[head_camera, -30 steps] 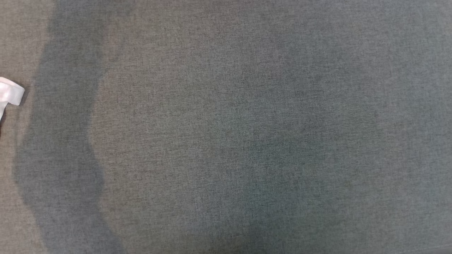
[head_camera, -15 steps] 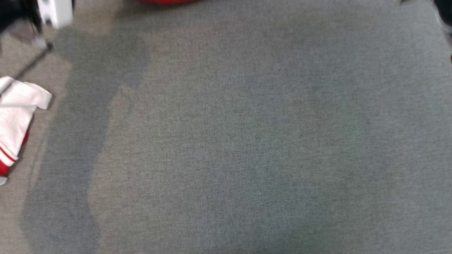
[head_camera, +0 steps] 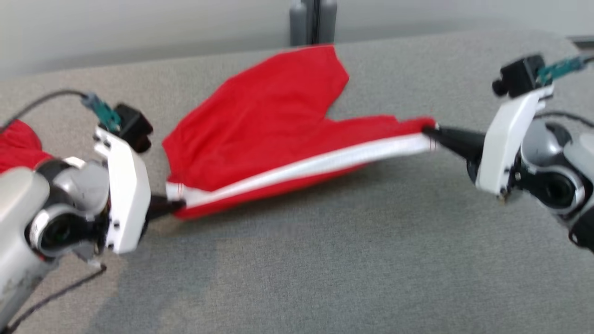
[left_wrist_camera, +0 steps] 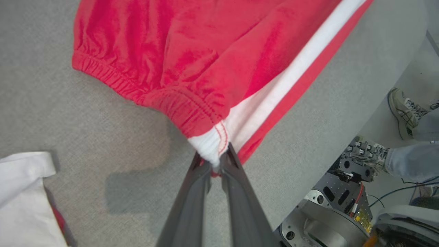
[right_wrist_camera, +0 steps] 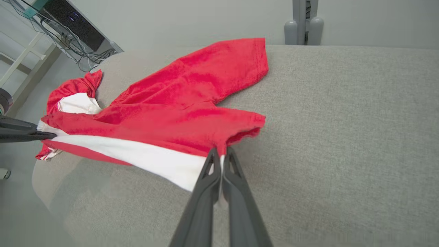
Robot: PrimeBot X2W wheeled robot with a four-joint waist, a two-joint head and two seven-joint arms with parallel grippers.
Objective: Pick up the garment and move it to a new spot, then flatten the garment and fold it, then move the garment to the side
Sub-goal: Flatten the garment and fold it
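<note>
Here, your left gripper (left_wrist_camera: 215, 164) is pinched tight on the red shorts (head_camera: 260, 120), right at the waistband end of their white side stripe. Your right gripper (right_wrist_camera: 219, 156) is clamped shut on the hem end of that same stripe. The shorts stretch between your two hands, with the striped near edge raised off the grey table (head_camera: 325, 269). Their other leg lies flat toward the table's far edge. A white and red cloth (left_wrist_camera: 20, 195) lies on the table near your left gripper.
</note>
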